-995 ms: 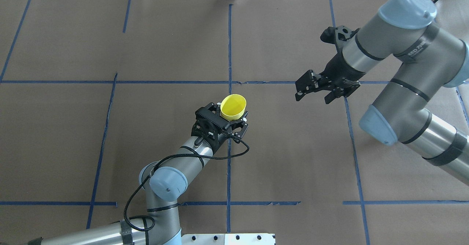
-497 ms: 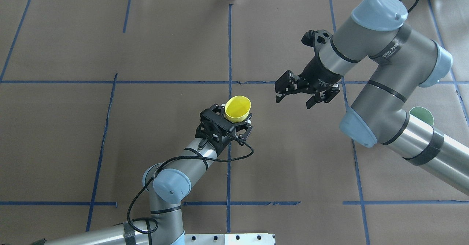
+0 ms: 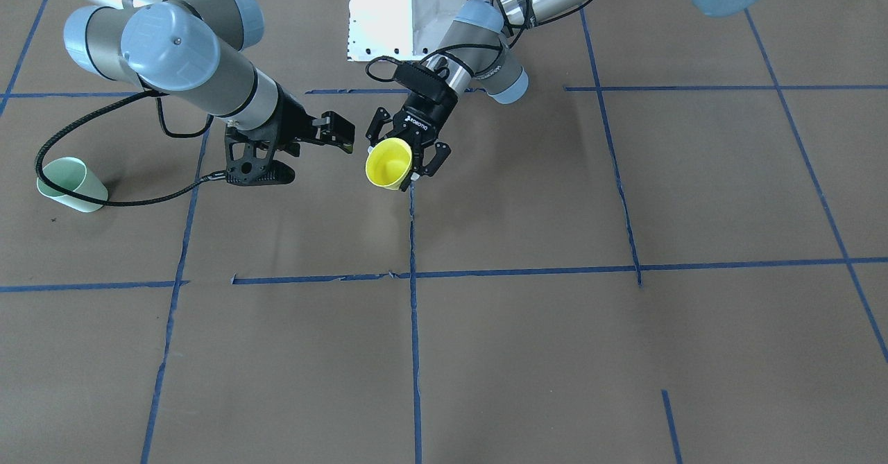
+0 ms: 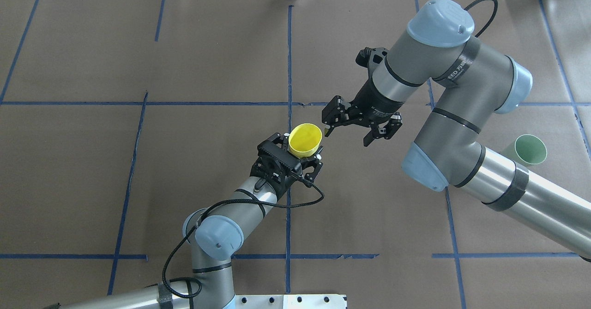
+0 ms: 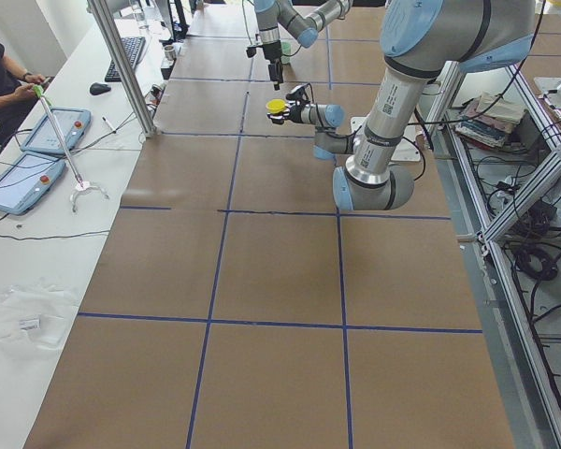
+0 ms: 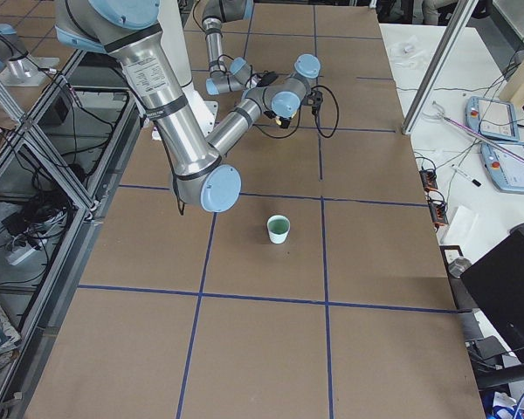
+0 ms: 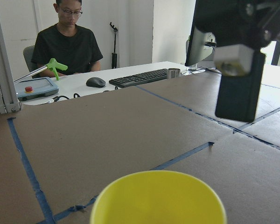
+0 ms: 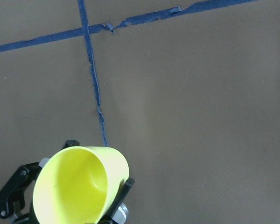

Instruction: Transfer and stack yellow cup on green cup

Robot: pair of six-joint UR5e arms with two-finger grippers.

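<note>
The yellow cup (image 4: 304,139) is held above the table by its lower part in my left gripper (image 4: 302,151), mouth tilted up and forward. It also shows in the front view (image 3: 388,164), the left wrist view (image 7: 158,200) and the right wrist view (image 8: 79,184). My right gripper (image 4: 348,135) is open and empty, close to the right of the cup's rim, with a small gap between them. The green cup (image 4: 530,149) stands upright on the table at the far right, partly behind my right forearm. It also shows in the front view (image 3: 69,184) and the right side view (image 6: 279,229).
Brown paper with a blue tape grid (image 4: 289,69) covers the table. The white robot base plate (image 4: 286,299) is at the near edge. A seated person (image 7: 65,42) and a desk with a keyboard (image 7: 144,77) lie beyond the far side.
My right arm has swung left toward the yellow cup, uncovering the green cup. My left gripper has carried the yellow cup slightly to the right.
</note>
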